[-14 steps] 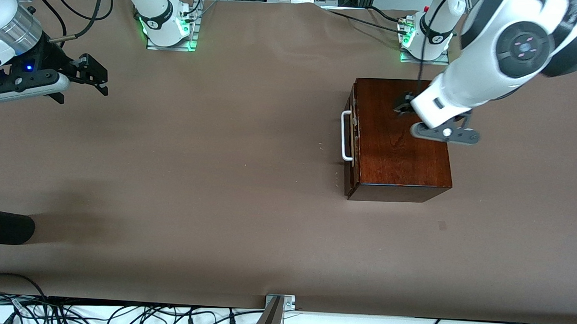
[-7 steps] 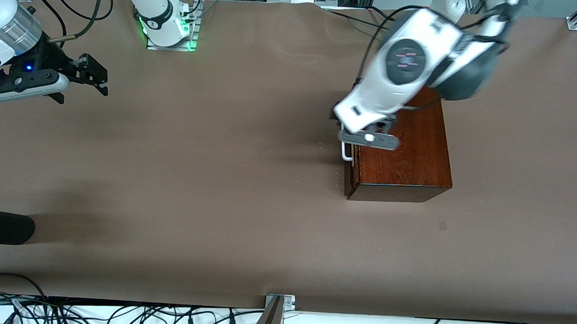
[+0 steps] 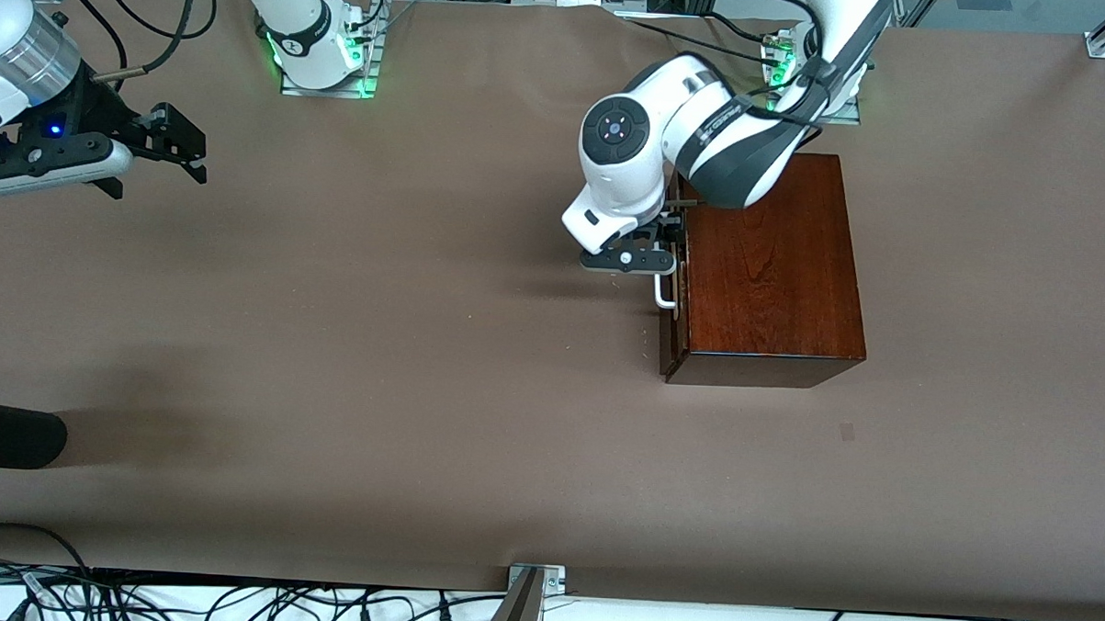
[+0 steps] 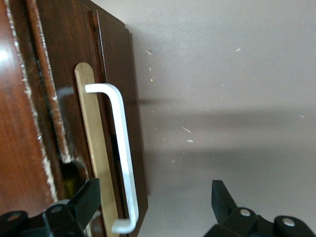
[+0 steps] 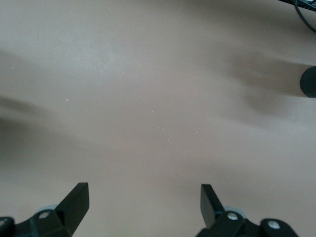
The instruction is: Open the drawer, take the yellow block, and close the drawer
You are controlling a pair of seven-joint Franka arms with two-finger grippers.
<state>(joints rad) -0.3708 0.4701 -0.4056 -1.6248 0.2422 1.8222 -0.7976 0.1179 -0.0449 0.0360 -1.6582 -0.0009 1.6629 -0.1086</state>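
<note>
Drawer [image 3: 675, 260] shut in the wooden box [image 3: 766, 263], white handle [image 4: 123, 158] facing the right arm's end of the tabletop [image 3: 423, 343]. Left claw [image 4: 153, 207] spread wide astride the handle, gripping nothing. Right claw [image 5: 143, 202] waits, wide open and empty, over bare tabletop well apart from the box.

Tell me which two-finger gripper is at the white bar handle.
The left gripper, open astride the white bar handle of the drawer; the right gripper waits open over bare table.

A: what else is on the table [image 3: 423, 343]?
B: black rounded thing [image 3: 6, 434] poking in at the right arm's end, cables [image 3: 230, 603] along the near edge, metal bracket [image 3: 536, 578] there too.
</note>
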